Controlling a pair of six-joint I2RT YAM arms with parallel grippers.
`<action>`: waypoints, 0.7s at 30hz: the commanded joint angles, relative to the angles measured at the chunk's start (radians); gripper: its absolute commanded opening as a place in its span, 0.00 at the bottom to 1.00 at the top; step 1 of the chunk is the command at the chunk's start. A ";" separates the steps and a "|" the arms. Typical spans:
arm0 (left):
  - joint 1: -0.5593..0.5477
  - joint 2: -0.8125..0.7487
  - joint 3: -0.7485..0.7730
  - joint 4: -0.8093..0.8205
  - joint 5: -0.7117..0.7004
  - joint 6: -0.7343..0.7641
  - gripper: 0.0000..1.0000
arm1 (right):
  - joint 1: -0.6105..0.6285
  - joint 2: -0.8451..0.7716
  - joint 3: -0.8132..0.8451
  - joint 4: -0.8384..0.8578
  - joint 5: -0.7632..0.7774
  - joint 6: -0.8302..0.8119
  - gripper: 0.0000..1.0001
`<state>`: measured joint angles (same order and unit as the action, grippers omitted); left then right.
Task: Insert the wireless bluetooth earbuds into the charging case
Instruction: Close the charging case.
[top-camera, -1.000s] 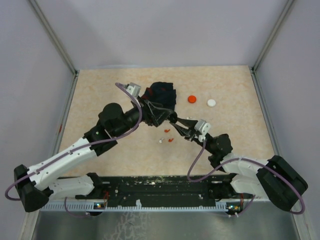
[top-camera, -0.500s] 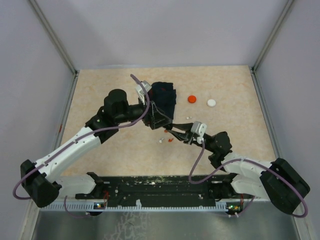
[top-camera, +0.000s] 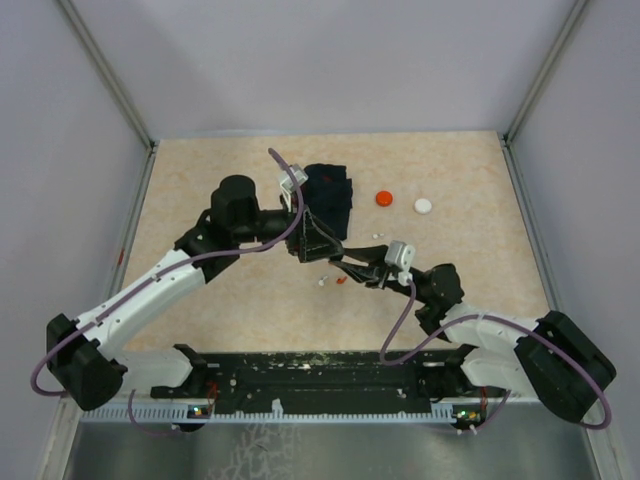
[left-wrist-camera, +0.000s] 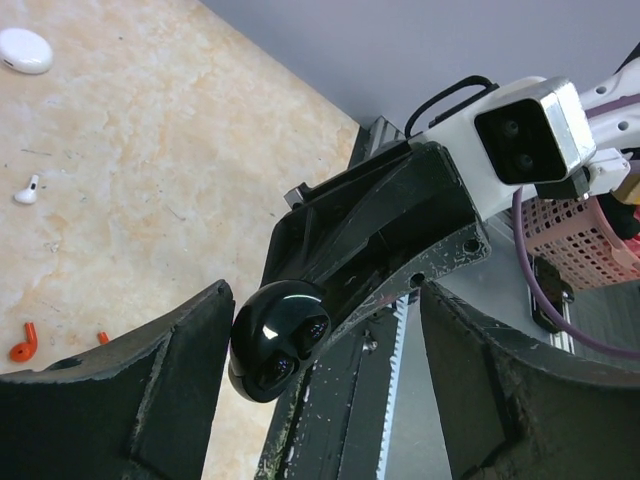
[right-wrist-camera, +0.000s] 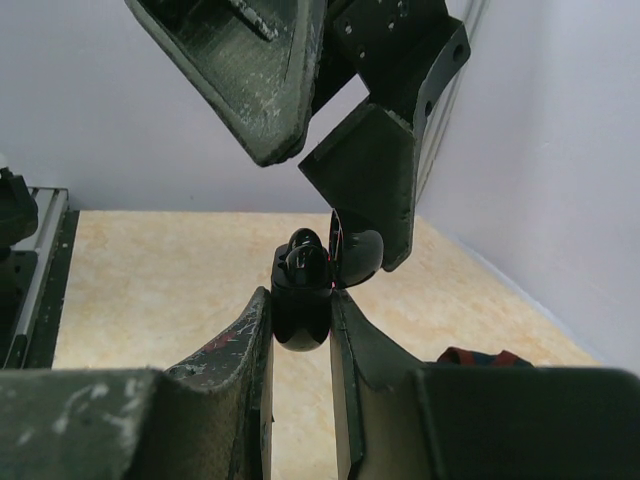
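Pinching the case (right-wrist-camera: 300, 285) between its two fingers, the right gripper (right-wrist-camera: 300, 312) holds it up off the table (top-camera: 200, 180) near the middle of the workspace. The case is black and glossy, and its lid is swung open (the lid tips toward the right in the right wrist view). A dark rounded shape sits at the top of the case body; whether that is an earbud I cannot tell.

The left gripper (left-wrist-camera: 328, 320) has its fingers spread wide, one on each side of the case. In the left wrist view the case sits just beside one finger (left-wrist-camera: 170, 390), well apart from the other – whether it touches the near one I cannot tell. The left gripper carries nothing.

Two white earbuds (left-wrist-camera: 27, 188) and two red earbuds (left-wrist-camera: 22, 343) lie loose on the table, outside the case. From above, these small pieces lie just under and in front of the two grippers.

Beyond the grippers lies a dark cloth (top-camera: 328, 188) – to its right a red disc (top-camera: 384, 198), then a white disc (top-camera: 423, 206), both flat on the table and apart from each other.
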<state>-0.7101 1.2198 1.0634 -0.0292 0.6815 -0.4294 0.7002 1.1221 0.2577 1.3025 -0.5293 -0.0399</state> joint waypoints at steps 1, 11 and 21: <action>0.000 0.014 0.003 -0.002 0.077 -0.009 0.79 | 0.010 0.005 0.032 0.094 0.033 0.031 0.00; 0.018 -0.002 0.007 0.005 0.101 -0.023 0.76 | 0.009 0.020 0.019 0.105 0.060 0.058 0.00; 0.023 -0.032 -0.012 0.053 0.132 -0.032 0.75 | 0.009 0.032 0.014 0.052 0.087 0.096 0.00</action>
<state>-0.6888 1.2240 1.0599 -0.0242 0.7574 -0.4496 0.7010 1.1465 0.2577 1.3689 -0.4892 0.0288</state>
